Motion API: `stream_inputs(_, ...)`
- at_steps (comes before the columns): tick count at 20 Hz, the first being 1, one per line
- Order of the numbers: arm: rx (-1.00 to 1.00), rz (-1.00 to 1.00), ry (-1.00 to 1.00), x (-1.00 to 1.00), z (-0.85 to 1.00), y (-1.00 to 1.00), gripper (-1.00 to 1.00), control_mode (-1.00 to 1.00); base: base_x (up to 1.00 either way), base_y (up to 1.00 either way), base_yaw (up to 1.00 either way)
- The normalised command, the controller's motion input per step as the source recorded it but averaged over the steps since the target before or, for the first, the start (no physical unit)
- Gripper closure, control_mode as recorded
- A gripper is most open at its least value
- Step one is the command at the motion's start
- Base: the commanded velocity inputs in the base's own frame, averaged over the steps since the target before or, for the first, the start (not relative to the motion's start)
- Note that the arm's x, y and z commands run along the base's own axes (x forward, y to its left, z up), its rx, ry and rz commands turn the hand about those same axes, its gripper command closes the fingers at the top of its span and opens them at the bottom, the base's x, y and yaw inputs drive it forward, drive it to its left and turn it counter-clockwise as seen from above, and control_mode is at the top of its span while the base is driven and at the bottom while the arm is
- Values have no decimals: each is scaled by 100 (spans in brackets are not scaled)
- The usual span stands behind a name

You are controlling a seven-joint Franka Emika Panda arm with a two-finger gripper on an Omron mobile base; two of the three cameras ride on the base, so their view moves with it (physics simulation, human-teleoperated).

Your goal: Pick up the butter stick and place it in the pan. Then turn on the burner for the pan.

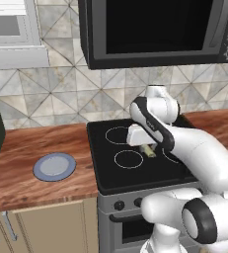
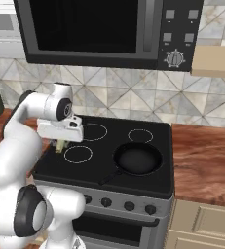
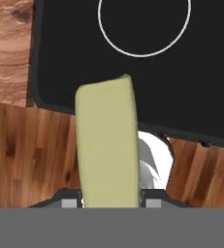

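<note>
Holding the butter stick (image 3: pixel 106 143) in the hand (image 2: pixel 60 144), closed on it, bar sticking out lengthwise from betw. the fingers (hand view shows it running straight out ahead). I've got the hand over the left front edge of the cooktop (image 2: pixel 148 187), near the front-left ring (image 2: pixel 78 154). Key relation: the pan (image 2: pixel 138 159) sits on the front-right burner, off to the arm's right and well apart from the hand, its handle (image 2: pixel 109 177) pointing toward the stove front. So next move, I reckon, is a sideways carry to the right across the glass, then lower w/ the bar's long axis kept inside the rim. Knobs (image 2: pixel 118 204) come after.
</note>
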Motion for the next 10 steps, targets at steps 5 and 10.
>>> stream_inputs(5,2,-3,0,0,0,-91,100,-100,0,0,0)
stream_inputs(10,1,-3,0,1,0,-87,100,-100,0,0,0)
